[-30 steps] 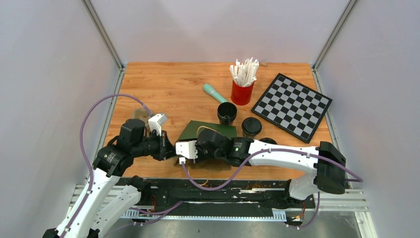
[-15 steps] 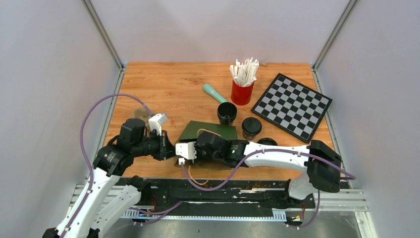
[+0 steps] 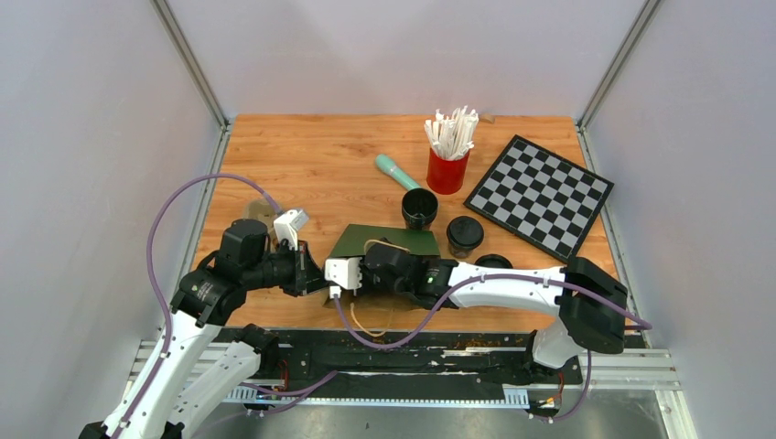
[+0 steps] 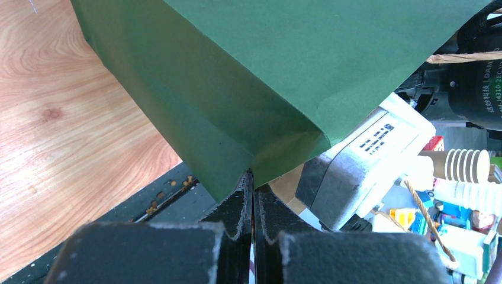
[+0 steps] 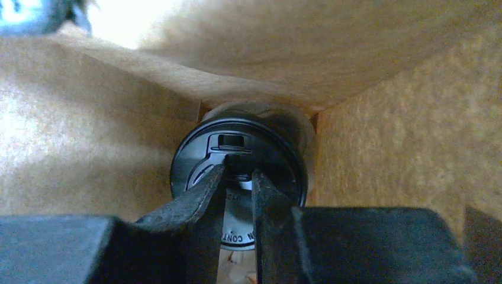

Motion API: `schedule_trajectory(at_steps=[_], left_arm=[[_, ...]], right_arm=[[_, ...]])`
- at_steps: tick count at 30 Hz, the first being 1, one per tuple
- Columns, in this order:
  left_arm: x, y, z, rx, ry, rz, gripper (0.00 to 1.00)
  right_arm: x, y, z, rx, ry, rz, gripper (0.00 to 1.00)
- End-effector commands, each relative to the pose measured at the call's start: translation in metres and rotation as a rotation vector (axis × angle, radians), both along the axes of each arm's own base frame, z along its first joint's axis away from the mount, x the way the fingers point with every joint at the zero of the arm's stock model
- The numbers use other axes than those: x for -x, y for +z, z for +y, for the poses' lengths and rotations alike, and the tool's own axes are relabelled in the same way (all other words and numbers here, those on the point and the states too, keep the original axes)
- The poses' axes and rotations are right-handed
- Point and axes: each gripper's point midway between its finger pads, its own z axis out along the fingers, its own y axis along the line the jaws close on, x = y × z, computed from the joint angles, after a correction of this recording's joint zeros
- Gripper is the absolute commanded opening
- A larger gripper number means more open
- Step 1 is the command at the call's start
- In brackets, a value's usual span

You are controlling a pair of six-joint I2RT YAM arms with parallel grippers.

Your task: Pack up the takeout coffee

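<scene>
The green paper bag lies near the table's front edge. In the left wrist view my left gripper is shut on a lower corner of the bag, holding it up. My right gripper is inside the bag's brown interior. Its fingers are part shut over a coffee cup's black lid; the cup lies at the bag's far end. In the top view the right fingers are hidden; only the white wrist housing shows beside the left gripper.
An open black cup, a lidded black cup and a loose black lid stand right of the bag. Behind are a red cup of white stirrers, a teal tube and a chessboard.
My right arm has slid a little to the left, further into the bag. The left gripper keeps its hold on the bag.
</scene>
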Motion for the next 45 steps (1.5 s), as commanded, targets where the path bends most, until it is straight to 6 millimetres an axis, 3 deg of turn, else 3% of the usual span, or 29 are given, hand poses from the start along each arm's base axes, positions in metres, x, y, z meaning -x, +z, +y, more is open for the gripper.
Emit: schedule_trajectory(at_steps=[1, 28, 40, 45], left_arm=[[0.001, 0.002, -0.004, 0.021, -0.015, -0.005, 0.00], [0.003, -0.002, -0.003, 0.020, -0.013, 0.010, 0.00], [-0.002, -0.004, -0.002, 0.004, -0.001, 0.002, 0.00], [-0.002, -0.005, -0.002, -0.004, -0.006, 0.006, 0.00]], right_arm=[[-0.008, 0.003, 0.007, -0.042, -0.029, -0.010, 0.24], [-0.026, -0.014, 0.000, -0.061, -0.138, -0.008, 0.24], [-0.019, 0.016, 0.005, -0.107, -0.111, 0.017, 0.27], [-0.013, 0.024, -0.002, -0.110, -0.107, 0.047, 0.27]])
